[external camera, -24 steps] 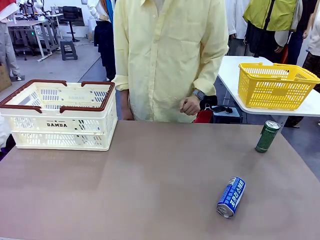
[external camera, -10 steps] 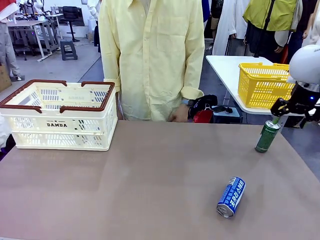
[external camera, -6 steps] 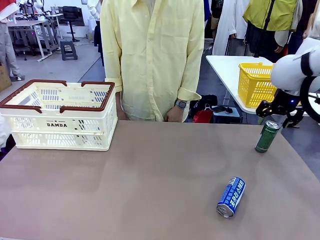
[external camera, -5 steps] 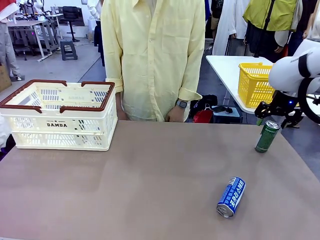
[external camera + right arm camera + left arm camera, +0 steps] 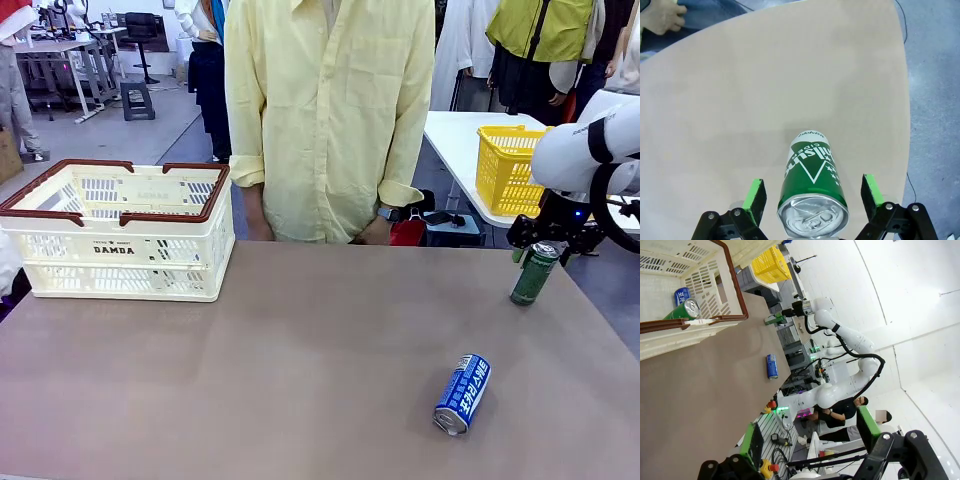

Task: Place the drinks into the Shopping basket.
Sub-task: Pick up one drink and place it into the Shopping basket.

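Note:
A slim dark green can [image 5: 530,280] stands upright near the table's far right edge. My right gripper [image 5: 545,243] is open, hovering at the can's top. In the right wrist view the can [image 5: 812,165] sits between the green pads [image 5: 756,197], with a gap on each side. A blue-and-white can [image 5: 462,393] lies on its side at the front right. The cream Shopping basket [image 5: 120,262] stands at the far left. The left wrist view shows the basket wall [image 5: 710,282], a green can [image 5: 684,309] and a blue can [image 5: 682,295] inside it. My left gripper [image 5: 809,422] is open and holds nothing.
A person in a pale yellow shirt [image 5: 330,110] stands at the far edge, hands down behind the table. A yellow mesh basket [image 5: 515,170] sits on a white side table at the back right. The brown table top [image 5: 300,360] is bare between the basket and the cans.
My right arm has come in from the right and settled its open gripper around the top of the dark green can. The person has shifted slightly to the right.

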### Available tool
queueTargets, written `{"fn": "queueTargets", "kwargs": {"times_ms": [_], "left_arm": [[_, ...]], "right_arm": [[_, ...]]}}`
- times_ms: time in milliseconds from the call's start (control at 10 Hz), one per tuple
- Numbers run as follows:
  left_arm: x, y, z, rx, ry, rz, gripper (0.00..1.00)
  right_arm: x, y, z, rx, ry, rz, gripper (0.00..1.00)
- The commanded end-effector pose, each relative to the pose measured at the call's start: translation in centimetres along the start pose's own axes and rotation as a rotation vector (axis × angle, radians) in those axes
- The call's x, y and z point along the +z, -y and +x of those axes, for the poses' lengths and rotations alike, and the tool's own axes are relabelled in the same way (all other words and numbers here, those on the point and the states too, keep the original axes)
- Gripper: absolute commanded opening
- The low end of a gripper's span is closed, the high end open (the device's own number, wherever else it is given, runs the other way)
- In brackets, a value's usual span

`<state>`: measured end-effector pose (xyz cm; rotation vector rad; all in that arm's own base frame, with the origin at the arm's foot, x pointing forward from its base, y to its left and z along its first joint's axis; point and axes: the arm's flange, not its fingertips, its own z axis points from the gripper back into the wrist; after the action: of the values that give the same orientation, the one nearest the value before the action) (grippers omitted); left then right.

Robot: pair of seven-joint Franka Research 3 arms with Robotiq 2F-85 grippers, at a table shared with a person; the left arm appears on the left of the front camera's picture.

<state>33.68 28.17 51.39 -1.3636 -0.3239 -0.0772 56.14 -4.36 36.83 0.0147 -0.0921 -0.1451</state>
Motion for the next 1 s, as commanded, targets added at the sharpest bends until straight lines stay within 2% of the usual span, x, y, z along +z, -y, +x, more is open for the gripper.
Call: {"fn": "queueTargets", "kwargs": {"times_ms": [0, 100, 200, 900], "left_arm": [[-0.10, 0.28, -0.14, -0.002, 0.001, -0.003, 1.00], [-0.10, 0.28, -0.14, -0.002, 0.001, -0.003, 1.00], [-0.10, 0.28, -0.14, -0.002, 0.001, -0.003, 1.00], [-0.10, 0.28, -0.14, -0.002, 0.001, -0.003, 1.00]], "right_arm": [[0.26, -0.05, 0.28, 0.084, -0.043, -0.026, 0.79], [0.17, -0.08, 0.13, 0.093, -0.071, -0.015, 0.19], [0.18, -0.07, 0.07, 0.094, -0.069, -0.011, 0.00], [0.29, 0.00, -0.14, 0.111, -0.038, -0.014, 0.00]]}}
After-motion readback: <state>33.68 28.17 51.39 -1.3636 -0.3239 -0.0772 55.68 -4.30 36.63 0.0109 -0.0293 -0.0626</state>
